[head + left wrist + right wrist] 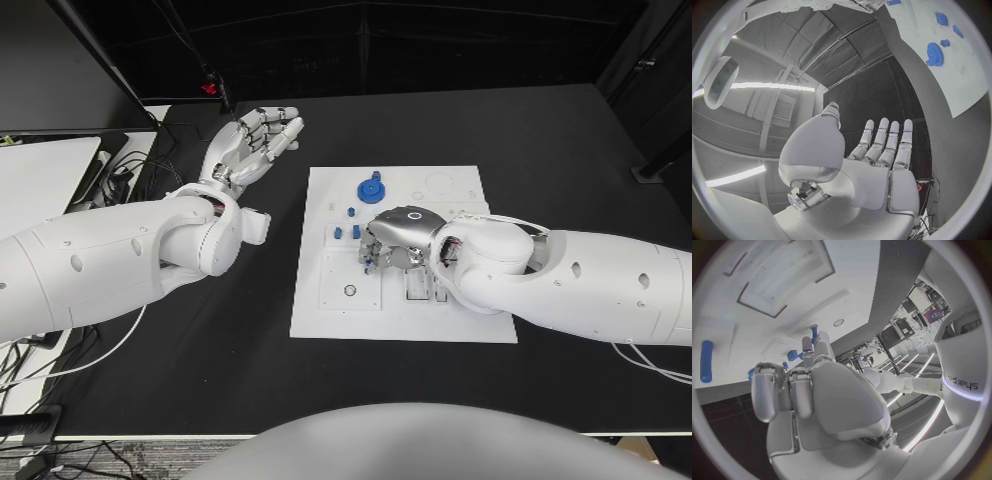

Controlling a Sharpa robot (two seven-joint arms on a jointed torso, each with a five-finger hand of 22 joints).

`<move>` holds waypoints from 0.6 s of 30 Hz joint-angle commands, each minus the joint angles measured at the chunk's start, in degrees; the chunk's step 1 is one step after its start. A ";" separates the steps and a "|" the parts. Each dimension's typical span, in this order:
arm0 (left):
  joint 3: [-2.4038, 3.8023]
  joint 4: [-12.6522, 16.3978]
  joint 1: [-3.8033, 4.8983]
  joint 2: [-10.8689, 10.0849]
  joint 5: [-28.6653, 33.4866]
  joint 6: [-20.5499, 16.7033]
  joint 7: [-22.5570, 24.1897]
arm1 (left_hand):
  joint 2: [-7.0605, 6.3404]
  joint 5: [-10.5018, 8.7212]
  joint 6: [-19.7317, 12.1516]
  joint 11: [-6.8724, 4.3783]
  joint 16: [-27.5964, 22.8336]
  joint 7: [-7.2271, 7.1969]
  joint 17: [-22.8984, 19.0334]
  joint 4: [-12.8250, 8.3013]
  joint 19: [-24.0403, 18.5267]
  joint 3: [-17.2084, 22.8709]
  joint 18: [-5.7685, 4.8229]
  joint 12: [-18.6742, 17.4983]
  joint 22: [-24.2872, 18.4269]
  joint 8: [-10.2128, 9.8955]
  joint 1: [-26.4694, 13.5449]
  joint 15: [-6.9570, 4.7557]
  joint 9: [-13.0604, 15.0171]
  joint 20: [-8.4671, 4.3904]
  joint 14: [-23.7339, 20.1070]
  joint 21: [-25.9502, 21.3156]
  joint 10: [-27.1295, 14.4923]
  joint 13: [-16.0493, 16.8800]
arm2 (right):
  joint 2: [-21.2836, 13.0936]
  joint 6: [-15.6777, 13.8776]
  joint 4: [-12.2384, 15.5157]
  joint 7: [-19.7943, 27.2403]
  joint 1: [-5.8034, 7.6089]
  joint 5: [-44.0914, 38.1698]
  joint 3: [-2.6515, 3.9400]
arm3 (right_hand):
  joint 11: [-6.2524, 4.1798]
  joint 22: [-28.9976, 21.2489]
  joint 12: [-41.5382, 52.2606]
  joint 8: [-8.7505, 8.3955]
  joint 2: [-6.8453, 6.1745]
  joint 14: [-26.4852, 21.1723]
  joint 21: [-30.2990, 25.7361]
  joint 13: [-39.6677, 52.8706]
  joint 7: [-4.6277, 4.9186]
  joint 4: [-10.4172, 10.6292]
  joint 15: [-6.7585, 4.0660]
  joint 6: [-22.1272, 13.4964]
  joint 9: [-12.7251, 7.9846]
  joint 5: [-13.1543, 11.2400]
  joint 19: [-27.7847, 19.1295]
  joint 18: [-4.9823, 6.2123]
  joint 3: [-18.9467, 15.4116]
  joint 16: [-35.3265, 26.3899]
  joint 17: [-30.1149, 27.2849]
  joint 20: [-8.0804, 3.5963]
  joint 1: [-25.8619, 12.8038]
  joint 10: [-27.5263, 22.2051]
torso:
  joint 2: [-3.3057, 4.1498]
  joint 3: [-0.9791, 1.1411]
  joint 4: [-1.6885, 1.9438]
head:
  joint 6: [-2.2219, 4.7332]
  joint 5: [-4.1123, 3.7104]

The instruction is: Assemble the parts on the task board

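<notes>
The white task board (325, 300) lies mid-table. A blue gear (371, 189) stands near its far edge, and small blue parts (346, 232) sit just left of my right hand (400, 238). That hand hangs low over the board's middle, fingers pointing down at the board. In the right wrist view two fingers (779, 390) are curled in, the others reach towards small blue parts (792, 355), and a blue peg (706, 361) lies apart on the board (773, 275). Whether it holds anything stays hidden. My left hand (260, 140) is raised off the board's far left, fingers straight (882, 145), holding nothing.
A white surface (43, 170) and cables (123, 180) lie at the table's left edge. Bare black table (577, 160) surrounds the board. The left wrist view shows the board (961, 75) with the gear (934, 52) from afar.
</notes>
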 commanded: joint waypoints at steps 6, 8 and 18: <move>0.06 0.18 0.08 0.00 0.05 0.29 6.34 | 0.58 0.20 -0.42 -0.01 0.29 8.56 -0.05 -0.14 0.50 -0.25 0.07 0.38 -0.02 0.33 -0.16 -0.09 -0.05 -0.03 -0.30 0.25 -0.48 -0.05 | 0.21 0.78 -0.30 -0.06 0.05 -0.33 0.03 | 0.17 12.37 -0.24 -0.22 0.00 5.16 -0.45 -0.08 0.42 0.05 0.32 -0.14 0.03 0.13 3.08 0.99 0.45 -0.14 10.95 0.26 0.27 -0.08 | 0.02 0.00 0.02 | -0.01 0.01; 0.06 0.19 0.08 -0.02 0.05 0.29 6.34 | 0.58 0.20 -0.42 -0.01 0.29 8.56 -0.05 -0.14 0.50 -0.25 0.07 0.38 -0.02 0.33 -0.16 -0.09 -0.05 -0.03 -0.30 0.25 -0.48 -0.05 | 0.19 0.82 -0.32 0.02 0.03 -0.33 0.02 | 0.18 12.35 -0.24 -0.23 0.00 5.15 -0.49 -0.08 0.43 0.06 0.33 -0.14 0.03 0.13 3.05 1.00 0.45 -0.16 10.91 0.27 0.26 -0.09 | 0.02 0.00 0.00 | -0.01 0.10; 0.06 0.20 0.08 -0.02 0.05 0.26 6.31 | 0.58 0.20 -0.42 -0.01 0.29 8.56 -0.05 -0.14 0.50 -0.25 0.07 0.38 -0.02 0.33 -0.16 -0.09 -0.05 -0.03 -0.30 0.25 -0.48 -0.05 | 0.51 -0.82 -0.54 1.04 -0.17 -0.32 0.02 | 0.19 12.35 -0.24 -0.26 -0.01 5.15 -0.48 -0.08 0.44 0.07 0.34 -0.15 0.03 0.13 3.06 1.00 0.45 -0.16 10.90 0.28 0.25 -0.11 | 0.03 0.03 -0.01 | -0.01 0.18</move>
